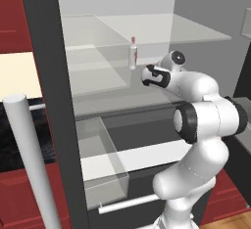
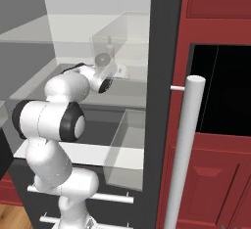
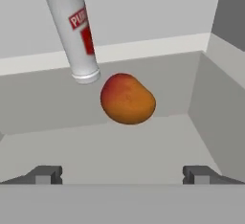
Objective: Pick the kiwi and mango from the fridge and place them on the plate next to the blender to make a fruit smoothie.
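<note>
Gripper [image 3: 122,174] spread wide, nothing between the tips; the two dark fingertips [image 3: 45,174] stand far apart at the bottom of the hand view, on either side of bare pale floor. Ahead of them, centred in the gap but clear of both tips, lies the mango [image 3: 128,98] — orange with a red flush on its upper left, resting on the pale surface inside the fridge [image 1: 46,76]. Just beyond and left of the fruit stands a white bottle [image 3: 74,34] with a red label (its base nearly meets the mango's upper left edge; touching or not, cannot tell). A pale side wall rises at the right of the hand view.

From the left base view, the arm reaches over a glass shelf [image 1: 147,30] level into the open fridge, the hand pointing at the same bottle [image 1: 133,56], which shows a red cap there. Below sits a clear bin [image 1: 100,159]. The long grey bar handle [image 1: 29,159] stands in the foreground. The right base view shows red cupboards [image 2: 215,174] beside the fridge.
</note>
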You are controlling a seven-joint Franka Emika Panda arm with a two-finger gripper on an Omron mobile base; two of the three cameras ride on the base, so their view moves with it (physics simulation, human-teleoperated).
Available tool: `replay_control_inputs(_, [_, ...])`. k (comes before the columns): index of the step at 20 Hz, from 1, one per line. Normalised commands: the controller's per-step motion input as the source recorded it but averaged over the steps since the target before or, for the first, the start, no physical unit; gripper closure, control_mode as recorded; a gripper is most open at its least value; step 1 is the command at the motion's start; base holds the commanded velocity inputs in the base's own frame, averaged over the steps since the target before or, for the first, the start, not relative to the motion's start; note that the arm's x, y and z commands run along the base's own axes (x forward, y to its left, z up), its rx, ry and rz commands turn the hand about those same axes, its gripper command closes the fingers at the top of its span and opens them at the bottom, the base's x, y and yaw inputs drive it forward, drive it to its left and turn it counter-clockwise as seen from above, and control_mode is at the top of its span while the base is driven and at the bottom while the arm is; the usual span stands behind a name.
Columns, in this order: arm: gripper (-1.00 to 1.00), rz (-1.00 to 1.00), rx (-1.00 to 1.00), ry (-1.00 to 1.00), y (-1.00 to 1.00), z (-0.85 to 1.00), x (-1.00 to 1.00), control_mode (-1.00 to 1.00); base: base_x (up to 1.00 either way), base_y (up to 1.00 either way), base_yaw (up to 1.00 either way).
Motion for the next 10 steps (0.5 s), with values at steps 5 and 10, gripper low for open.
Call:
replay_control_inputs(5, [-1.0,0.0,0.0,0.0,0.0,-0.24,0.61,-1.0,0.0,0.0,0.0])
replay_control_inputs(10, [-1.0,0.0,0.0,0.01,0.0,-0.23,0.66,-1.0,0.0,0.0,0.0])
